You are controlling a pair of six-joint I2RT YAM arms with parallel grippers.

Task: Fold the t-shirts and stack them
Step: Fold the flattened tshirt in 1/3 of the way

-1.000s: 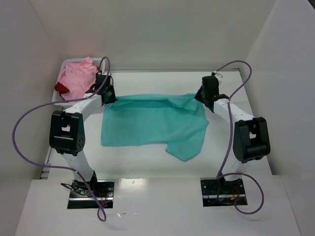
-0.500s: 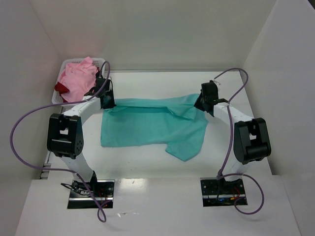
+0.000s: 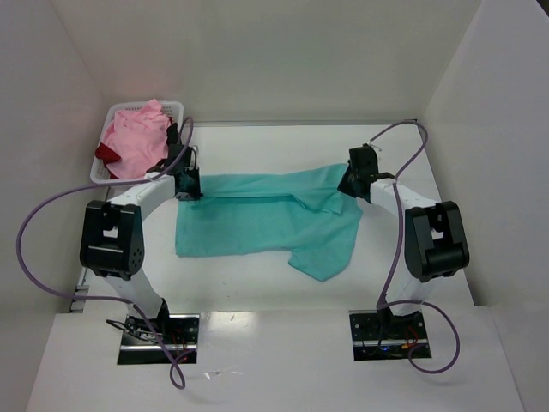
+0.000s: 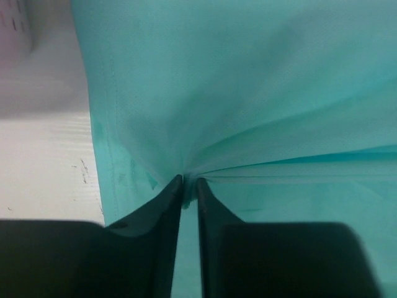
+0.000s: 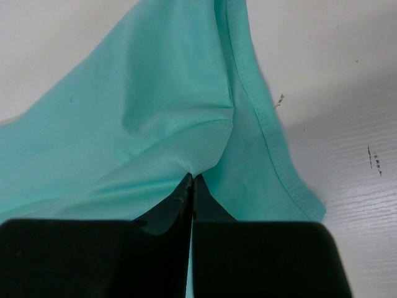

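Note:
A teal t-shirt (image 3: 266, 225) lies spread across the middle of the table, its far edge lifted and doubled toward the near side. My left gripper (image 3: 190, 190) holds its far left corner. In the left wrist view the jaws (image 4: 189, 181) stand a thin slit apart, and the teal cloth (image 4: 248, 93) still puckers into the tips. My right gripper (image 3: 350, 187) is shut on the far right corner, and the cloth (image 5: 155, 112) gathers at its tips (image 5: 192, 177). A pink t-shirt (image 3: 135, 142) and a dark red t-shirt (image 3: 105, 153) are heaped in the basket.
A white lattice basket (image 3: 171, 107) stands at the far left corner of the table. White walls close in the table at the back and on both sides. A sleeve of the teal shirt (image 3: 322, 262) juts toward the near right.
Both grippers have drawn the far edge of the teal t-shirt a little toward the near side and lower. The fold along that edge now lies flatter.

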